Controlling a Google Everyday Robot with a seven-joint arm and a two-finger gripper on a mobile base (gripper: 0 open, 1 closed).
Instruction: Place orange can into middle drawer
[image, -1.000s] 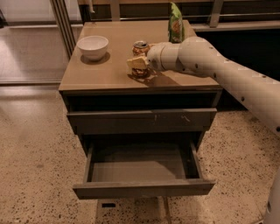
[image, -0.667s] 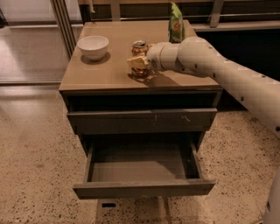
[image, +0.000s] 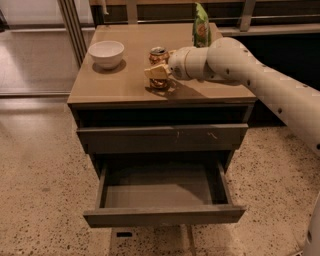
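Showing one camera view: one orange can (image: 158, 54), a cylinder with a silver top, stands upright on the smooth brown cabinet top (image: 120, 82). One gripper (image: 158, 75), pale yellow, sits against the can's lower body; whether it pinches the can cannot be told. One glossy white arm (image: 260, 80) enters from the right. One round white bowl (image: 106, 52) sits to the left, one crinkly green snack bag (image: 201, 26) behind. There are two drawers: the scratched drawer front (image: 162, 137) is closed, and the middle drawer (image: 160, 196) below is pulled out, with a flat grey bottom.
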